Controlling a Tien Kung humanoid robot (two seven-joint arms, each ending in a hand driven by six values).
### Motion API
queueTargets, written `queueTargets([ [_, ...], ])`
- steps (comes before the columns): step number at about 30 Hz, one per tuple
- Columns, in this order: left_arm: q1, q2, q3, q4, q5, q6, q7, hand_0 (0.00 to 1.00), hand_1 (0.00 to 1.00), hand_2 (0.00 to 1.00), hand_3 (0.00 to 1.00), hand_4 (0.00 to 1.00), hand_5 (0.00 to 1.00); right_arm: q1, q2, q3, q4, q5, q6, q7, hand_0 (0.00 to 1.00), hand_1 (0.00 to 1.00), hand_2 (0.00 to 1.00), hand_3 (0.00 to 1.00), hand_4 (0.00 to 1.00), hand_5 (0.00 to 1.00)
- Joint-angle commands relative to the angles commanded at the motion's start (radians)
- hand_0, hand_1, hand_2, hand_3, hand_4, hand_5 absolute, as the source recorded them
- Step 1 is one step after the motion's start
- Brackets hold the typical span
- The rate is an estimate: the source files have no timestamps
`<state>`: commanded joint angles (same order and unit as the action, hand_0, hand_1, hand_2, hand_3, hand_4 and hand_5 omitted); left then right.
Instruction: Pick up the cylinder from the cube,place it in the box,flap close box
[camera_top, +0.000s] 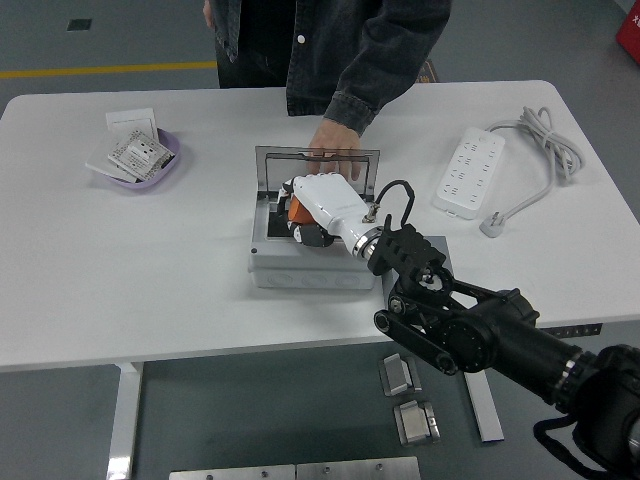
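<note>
A grey box (300, 270) stands mid-table with its lid (280, 158) raised at the back. My right hand (305, 215), white with black fingertips, reaches into the box and is shut on an orange cylinder (299, 211), held low inside it. A person's hand (336, 157) is behind the raised lid. No cube shows. My left arm is out of view.
A purple dish (170, 165) with white packets sits at the left. A white power strip (468, 172) with its cable (545, 135) lies at the right. The person stands at the far edge, leaning over the table.
</note>
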<state>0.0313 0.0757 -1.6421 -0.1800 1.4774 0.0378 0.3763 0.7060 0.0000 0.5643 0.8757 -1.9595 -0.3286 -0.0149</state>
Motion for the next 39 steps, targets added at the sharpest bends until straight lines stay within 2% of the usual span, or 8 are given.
queueTargets([
  [4,-0.004,0.0,0.003,0.0,0.001,-0.001,-0.003,0.646,0.66,0.56,0.67,0.704,0.333,-0.001,0.0,0.004,-0.002,-0.003,0.023,0.014,0.002,0.08,0.293,0.269,0.002,0.002],
  [5,-0.005,-0.001,0.004,0.0,0.0,-0.002,-0.004,0.645,0.661,0.56,0.67,0.703,0.331,-0.002,0.0,0.004,-0.002,-0.005,0.026,0.017,0.117,0.227,0.48,0.621,0.338,0.21],
  [10,-0.006,-0.002,0.007,0.0,0.0,-0.003,-0.005,0.645,0.661,0.56,0.67,0.703,0.331,-0.006,0.0,0.003,-0.002,-0.015,0.028,0.025,0.117,0.227,0.48,0.621,0.338,0.21],
  [11,-0.006,-0.002,0.007,0.0,0.001,-0.003,-0.005,0.646,0.661,0.56,0.67,0.702,0.329,-0.006,0.0,0.002,-0.002,-0.017,0.027,0.026,0.578,0.546,0.665,0.786,0.839,0.327],
  [16,-0.006,-0.003,0.007,0.0,0.002,-0.004,-0.003,0.646,0.661,0.56,0.67,0.702,0.329,-0.008,0.0,0.0,-0.003,-0.018,0.025,0.027,0.578,0.546,0.665,0.786,0.839,0.327],
  [17,-0.007,-0.003,0.007,0.0,0.003,-0.005,-0.003,0.646,0.66,0.56,0.67,0.702,0.329,-0.008,0.0,0.0,-0.004,-0.018,0.024,0.027,0.733,0.659,0.696,0.807,0.884,0.332],
  [28,-0.01,-0.006,0.01,0.0,0.002,-0.007,-0.004,0.646,0.66,0.559,0.67,0.702,0.328,-0.019,0.0,0.025,0.008,-0.014,0.016,0.033,0.753,0.663,0.698,0.811,0.915,0.363],
  [39,0.006,-0.011,0.004,0.0,0.004,-0.005,0.001,0.645,0.66,0.558,0.669,0.701,0.327,-0.085,-0.086,0.067,0.215,0.221,0.027,0.036,0.752,0.637,0.661,0.781,0.933,0.394],
])
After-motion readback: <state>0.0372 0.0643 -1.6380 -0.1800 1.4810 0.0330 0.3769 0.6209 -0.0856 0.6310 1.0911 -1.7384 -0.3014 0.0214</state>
